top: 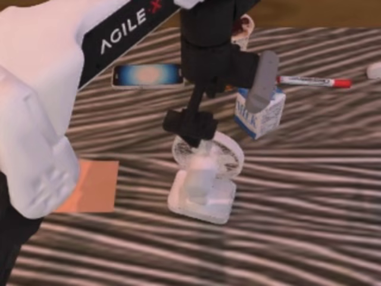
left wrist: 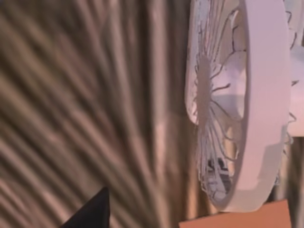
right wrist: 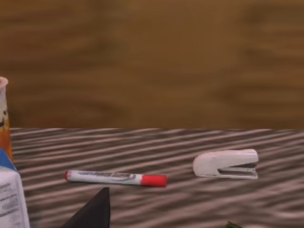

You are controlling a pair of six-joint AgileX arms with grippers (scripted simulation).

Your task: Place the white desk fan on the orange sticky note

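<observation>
reaching down, left tool is near the white desk fan; grip state unclear.

1. my left arm fills the top view's left side, its white link slanting from the lower left up toward the top middle; the black band on it reads agile x
2. its black wrist bends downward near the table's middle, and the left gripper points down from it; i cannot tell how its fingers stand
3. in the left wrist view only one dark fingertip shows
4. my right arm does not show in the top view; its wrist view shows one dark fingertip
</observation>
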